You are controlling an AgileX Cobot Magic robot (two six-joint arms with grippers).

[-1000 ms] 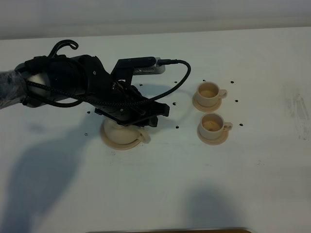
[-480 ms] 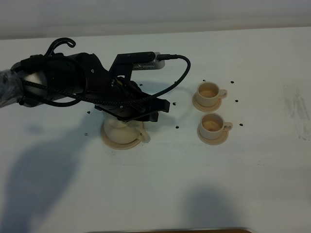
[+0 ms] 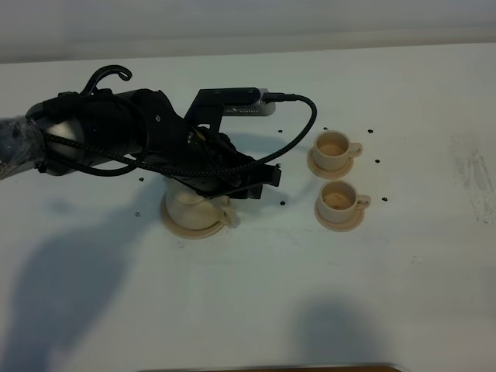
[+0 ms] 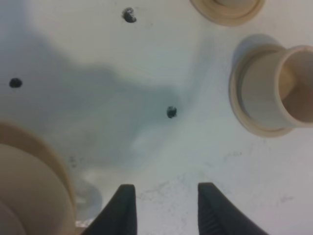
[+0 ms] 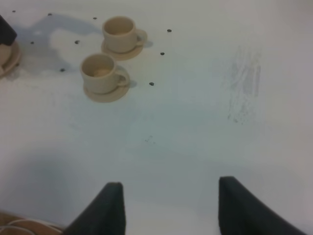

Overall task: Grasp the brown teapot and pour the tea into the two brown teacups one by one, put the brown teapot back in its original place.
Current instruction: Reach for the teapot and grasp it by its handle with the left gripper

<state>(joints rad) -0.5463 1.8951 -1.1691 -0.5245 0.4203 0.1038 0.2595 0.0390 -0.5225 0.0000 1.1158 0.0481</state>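
The brown teapot (image 3: 194, 211) sits on its wide saucer (image 3: 180, 229), the original place, left of centre, half hidden under my left arm. My left gripper (image 3: 263, 183) hangs just right of the teapot, pointing toward the cups. In the left wrist view it (image 4: 167, 188) is open over bare table, with the teapot (image 4: 22, 196) off to one side. The two brown teacups (image 3: 333, 146) (image 3: 339, 199) stand upright on their small saucers to the right. My right gripper (image 5: 170, 183) is open and empty, well away from the cups (image 5: 119, 30) (image 5: 99, 70).
Small black dots (image 3: 283, 203) are scattered on the white table around the teapot and the cups. A grey scuff mark (image 3: 473, 174) lies at the far right. A brown edge (image 3: 271, 367) runs along the front of the table.
My left arm has shifted slightly right, toward the cups. The teapot stays on its saucer, and the cups have not moved.
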